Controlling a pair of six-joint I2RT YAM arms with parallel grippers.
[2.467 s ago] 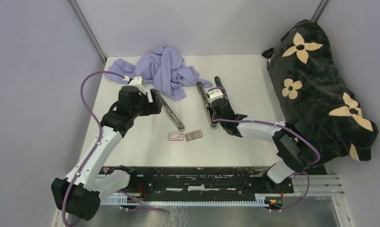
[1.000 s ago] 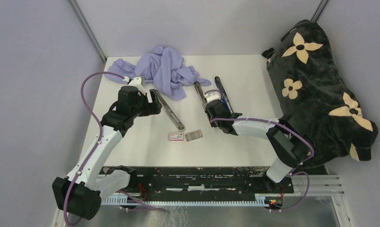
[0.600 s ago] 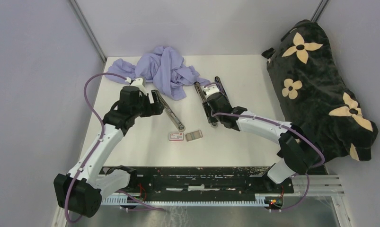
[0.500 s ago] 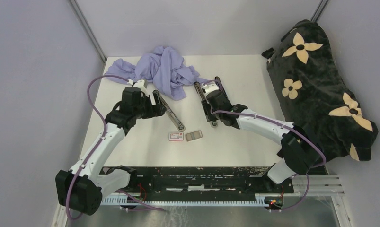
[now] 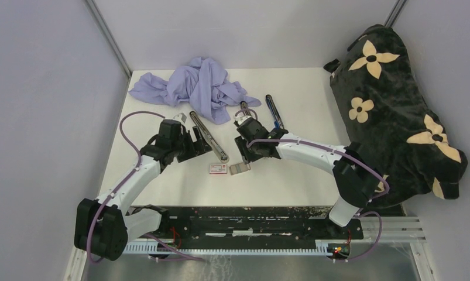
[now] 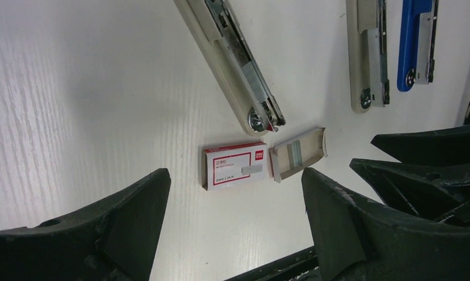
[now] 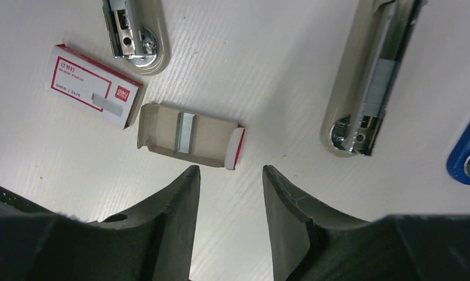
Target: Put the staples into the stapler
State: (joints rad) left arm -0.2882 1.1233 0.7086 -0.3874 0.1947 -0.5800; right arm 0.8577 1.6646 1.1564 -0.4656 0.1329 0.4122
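Right arm swung to the staples, right jaws parted just short of them, left jaws spread

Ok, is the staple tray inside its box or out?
Out. The tray lies open-side up on the table beside the red-and-white box, a short staple strip visible in it.

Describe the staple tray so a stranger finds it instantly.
On the white table, find the beige stapler left of centre. At its near tip lies a closed red-and-white box; the tray is the open cardboard piece right of it, alone showing a silvery staple strip.
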